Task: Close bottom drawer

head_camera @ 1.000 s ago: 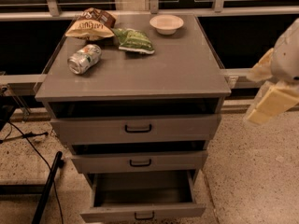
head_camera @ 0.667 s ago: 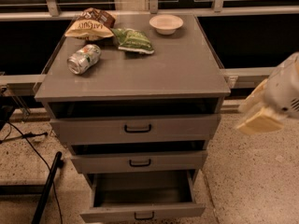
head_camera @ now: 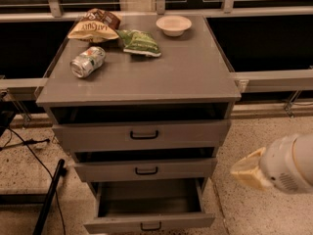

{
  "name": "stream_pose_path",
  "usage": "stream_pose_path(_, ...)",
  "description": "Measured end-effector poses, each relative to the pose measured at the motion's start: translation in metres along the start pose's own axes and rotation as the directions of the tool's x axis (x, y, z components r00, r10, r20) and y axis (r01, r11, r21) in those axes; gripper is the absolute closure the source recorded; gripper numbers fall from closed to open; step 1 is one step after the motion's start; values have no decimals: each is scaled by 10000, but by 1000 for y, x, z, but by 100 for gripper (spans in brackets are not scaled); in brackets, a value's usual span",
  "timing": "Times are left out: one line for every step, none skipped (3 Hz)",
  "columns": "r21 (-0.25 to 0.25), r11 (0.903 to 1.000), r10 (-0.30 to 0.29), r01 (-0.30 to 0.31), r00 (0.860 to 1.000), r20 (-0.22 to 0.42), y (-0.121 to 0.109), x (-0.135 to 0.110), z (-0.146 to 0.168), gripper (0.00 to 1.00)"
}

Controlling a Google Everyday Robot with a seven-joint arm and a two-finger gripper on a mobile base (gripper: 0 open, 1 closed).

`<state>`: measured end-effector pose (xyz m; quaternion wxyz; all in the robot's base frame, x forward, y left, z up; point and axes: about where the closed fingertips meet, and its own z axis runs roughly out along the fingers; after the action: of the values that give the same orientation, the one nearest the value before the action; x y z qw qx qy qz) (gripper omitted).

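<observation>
The bottom drawer (head_camera: 149, 222) is the lowest of three grey drawers in the cabinet. It stands pulled far out, its empty inside showing, with a small black bar handle on its front at the frame's bottom edge. The middle drawer (head_camera: 145, 169) and top drawer (head_camera: 142, 134) are each pulled out a little. My gripper (head_camera: 247, 171) is at the right, beside the cabinet at about the middle drawer's height, pointing left toward it, a little apart from the cabinet's right side.
On the cabinet top (head_camera: 186, 67) lie a chip bag (head_camera: 94, 27), a green snack bag (head_camera: 139, 41), a can on its side (head_camera: 88, 61) and a white bowl (head_camera: 173, 24). A black stand leg and cables (head_camera: 49, 199) lie on the floor at left. A rail runs behind.
My gripper and arm have dropped from beside the cabinet top down to the level of the middle drawer and moved slightly left. The drawers have not moved.
</observation>
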<state>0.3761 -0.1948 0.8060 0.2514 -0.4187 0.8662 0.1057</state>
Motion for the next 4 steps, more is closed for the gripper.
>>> stream_pose_path(280,9982,518,-528,9980,368,-1,9,15,100)
stream_pose_path(237,9979,589,-598,9976,355,0,11,18,100)
stream_pose_path(73,9959,902,-905,9953,338,7,18,31,100)
stream_pose_path(-278,9716,2364,-2350,9689,733,26,55,85,100)
